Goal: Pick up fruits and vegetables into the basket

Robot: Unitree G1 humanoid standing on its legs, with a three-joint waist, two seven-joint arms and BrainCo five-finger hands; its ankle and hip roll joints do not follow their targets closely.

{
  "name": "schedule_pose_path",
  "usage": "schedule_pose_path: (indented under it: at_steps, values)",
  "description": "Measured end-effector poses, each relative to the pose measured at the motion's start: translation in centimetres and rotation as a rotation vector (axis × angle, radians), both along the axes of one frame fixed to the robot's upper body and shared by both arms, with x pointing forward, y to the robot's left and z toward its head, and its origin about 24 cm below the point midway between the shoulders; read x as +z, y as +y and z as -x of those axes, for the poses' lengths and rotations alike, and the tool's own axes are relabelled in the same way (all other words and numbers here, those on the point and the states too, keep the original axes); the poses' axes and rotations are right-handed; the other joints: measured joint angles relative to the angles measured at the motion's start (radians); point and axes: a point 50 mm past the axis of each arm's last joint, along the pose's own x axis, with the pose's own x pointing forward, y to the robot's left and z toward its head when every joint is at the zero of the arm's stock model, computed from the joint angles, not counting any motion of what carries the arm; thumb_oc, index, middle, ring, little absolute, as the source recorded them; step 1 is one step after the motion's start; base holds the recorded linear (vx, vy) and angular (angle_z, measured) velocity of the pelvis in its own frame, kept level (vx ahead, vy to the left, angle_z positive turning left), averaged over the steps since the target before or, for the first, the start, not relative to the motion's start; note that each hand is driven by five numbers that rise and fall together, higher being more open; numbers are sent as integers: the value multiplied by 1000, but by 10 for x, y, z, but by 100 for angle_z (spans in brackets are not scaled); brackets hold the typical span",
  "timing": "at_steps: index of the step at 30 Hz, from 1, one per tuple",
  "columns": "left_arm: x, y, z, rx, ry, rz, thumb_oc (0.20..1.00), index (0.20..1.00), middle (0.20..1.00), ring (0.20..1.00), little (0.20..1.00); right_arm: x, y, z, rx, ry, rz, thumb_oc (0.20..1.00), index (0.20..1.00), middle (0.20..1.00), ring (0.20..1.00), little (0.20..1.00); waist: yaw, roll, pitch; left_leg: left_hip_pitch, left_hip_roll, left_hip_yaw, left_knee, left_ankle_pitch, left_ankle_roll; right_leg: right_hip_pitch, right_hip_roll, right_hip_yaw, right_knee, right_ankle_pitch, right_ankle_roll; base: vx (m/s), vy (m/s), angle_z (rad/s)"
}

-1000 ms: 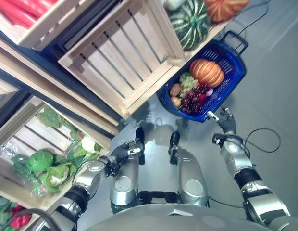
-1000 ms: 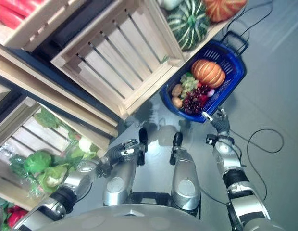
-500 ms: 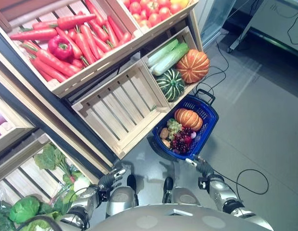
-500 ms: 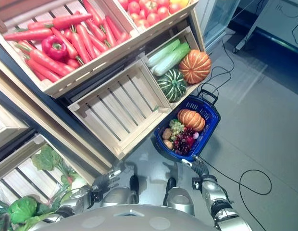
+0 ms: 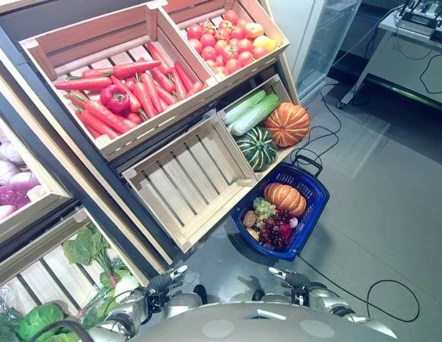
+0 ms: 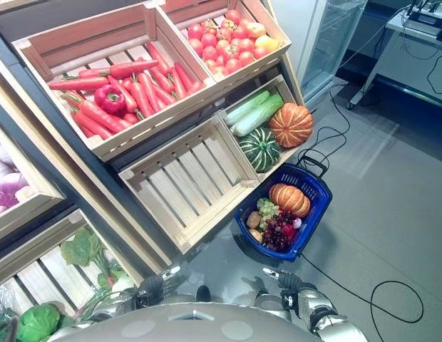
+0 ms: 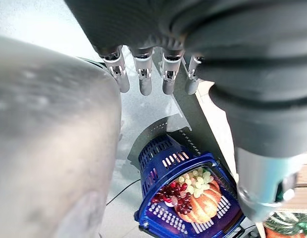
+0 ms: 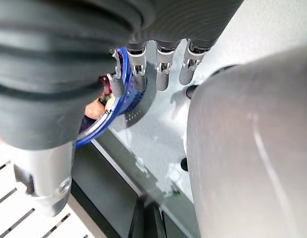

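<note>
Left eye view: grey floor (image 5: 392, 214) w/ blue basket (image 5: 311, 206), wooden crates (image 5: 185, 185).

**Colours at the produce stand**

The basket (image 5: 311, 201) is deep blue, holding an orange ribbed pumpkin (image 5: 284, 199), pale green grapes (image 5: 263, 209) and dark red grapes (image 5: 276, 231). On the pale wooden shelves sit orange-red carrots (image 5: 139, 89), one glossy red pepper (image 5: 117, 99), red tomatoes (image 5: 224, 39) (one yellowish), a dark green squash (image 5: 257, 147) with light stripes and an orange pumpkin (image 5: 287, 124). The floor (image 5: 392, 192) is grey.
</note>
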Motion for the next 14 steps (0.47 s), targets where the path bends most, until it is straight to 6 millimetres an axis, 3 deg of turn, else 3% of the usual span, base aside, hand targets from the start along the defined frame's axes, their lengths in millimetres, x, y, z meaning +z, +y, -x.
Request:
schedule_pose_path:
  at_steps: [14]
  values:
    - [-1,-2,-2,-38,48,-3,1000,1000,1000,1000,1000,0,0,2,12,22,-48,1000,1000,1000,1000,1000,1,7,-3,33,-1,-20,-11,1,-2,48,6,-4,-7,-3,2,-6,-10,3]
